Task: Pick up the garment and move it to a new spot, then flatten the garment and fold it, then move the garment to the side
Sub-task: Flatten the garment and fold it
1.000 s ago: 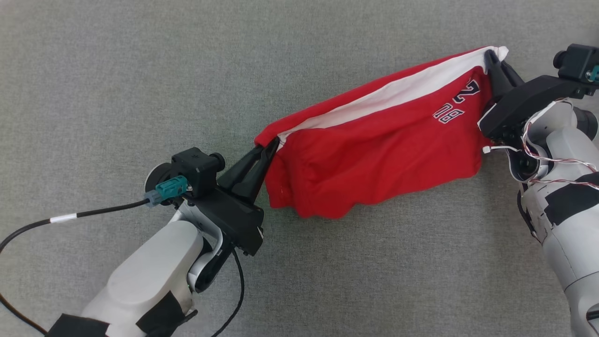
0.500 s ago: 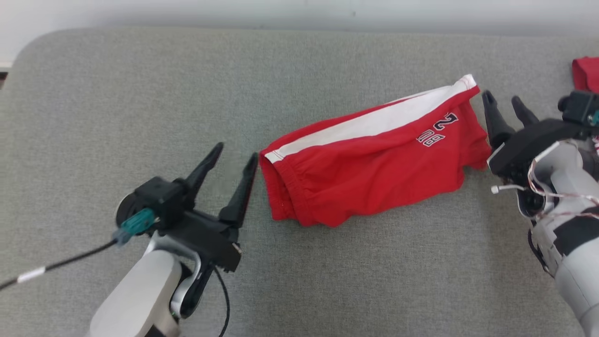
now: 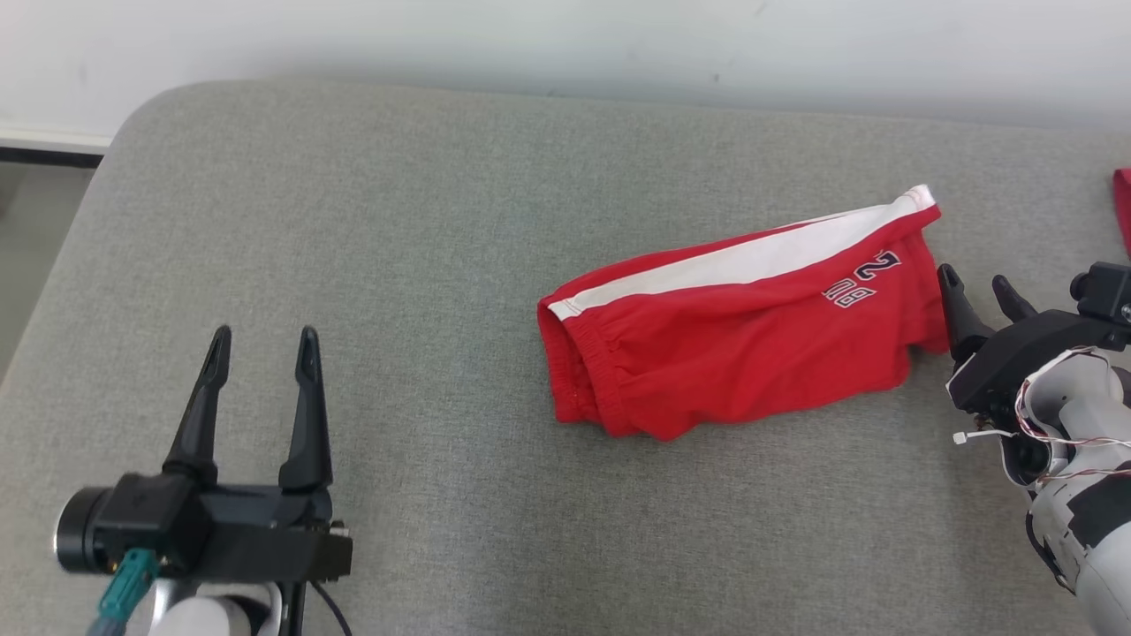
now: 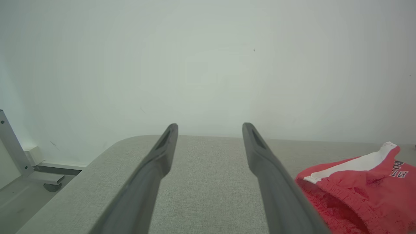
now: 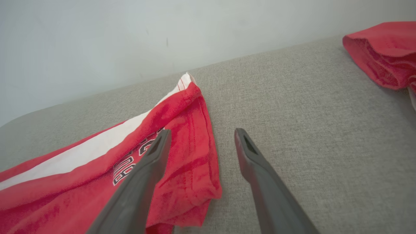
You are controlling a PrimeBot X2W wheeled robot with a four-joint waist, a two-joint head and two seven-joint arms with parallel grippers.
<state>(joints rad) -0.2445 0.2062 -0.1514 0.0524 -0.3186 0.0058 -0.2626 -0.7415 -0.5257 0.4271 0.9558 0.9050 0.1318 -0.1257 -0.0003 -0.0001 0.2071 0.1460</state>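
1. Garment: red shorts with a white side stripe and a dark number print are laid on the grey bench, right of the middle in the head view, slanting up toward the right.
2. The gathered waistband is turned toward the left and the printed hem toward the right. The cloth is rumpled along its near edge.
3. The left gripper is seen at the lower left of the head view, over bare bench and well apart from the garment. Its jaws are spread wide and nothing is caught between them.
4. In the left wrist view the waistband end is seen to the right of the 2 fingers, with the bench's rounded far corner ahead.
5. The right gripper is placed just beside the hem end of the garment. Its jaws are spread and nothing is pinched.
6. In the right wrist view 1 finger is seen over the printed cloth and the other over bare bench. Whether the cloth is touched cannot be told.
7. A second red cloth is cut off by the right edge of the head view, apart from the garment.
8. A pale wall is seen behind the bench's far edge.
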